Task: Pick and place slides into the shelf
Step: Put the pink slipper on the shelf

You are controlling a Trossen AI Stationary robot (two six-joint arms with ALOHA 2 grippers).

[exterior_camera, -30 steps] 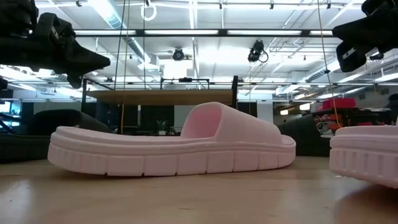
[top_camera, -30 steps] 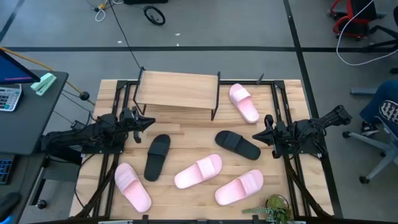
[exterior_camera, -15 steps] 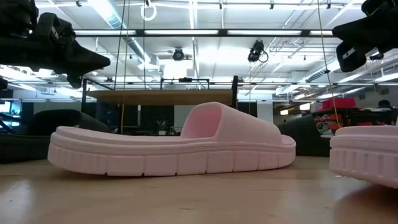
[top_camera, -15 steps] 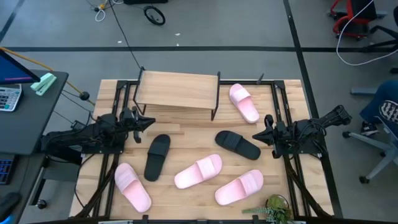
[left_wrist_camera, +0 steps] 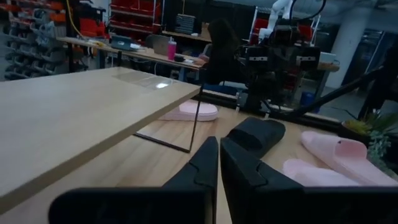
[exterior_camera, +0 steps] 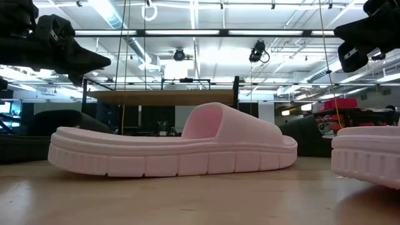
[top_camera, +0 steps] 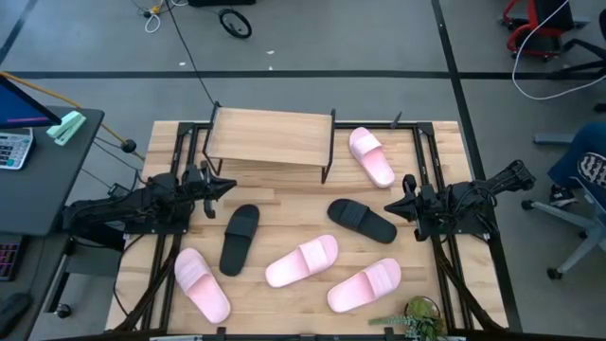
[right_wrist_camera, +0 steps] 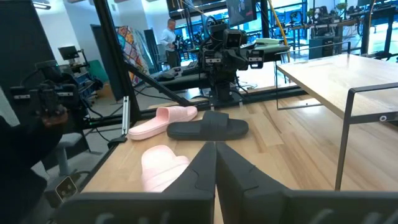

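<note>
Your left end effector (top_camera: 227, 186), fingers pressed together and empty, sits just left-far of the black slide (top_camera: 239, 239), whose long axis runs near-far, with the shelf (top_camera: 270, 138) right behind it.

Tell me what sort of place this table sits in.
Probably a robotics lab or workshop. The wooden table stands on a grey concrete floor with loose cables, the low view shows an open ceiling with strip lights, and the right wrist view shows workbenches with equipment behind.
</note>
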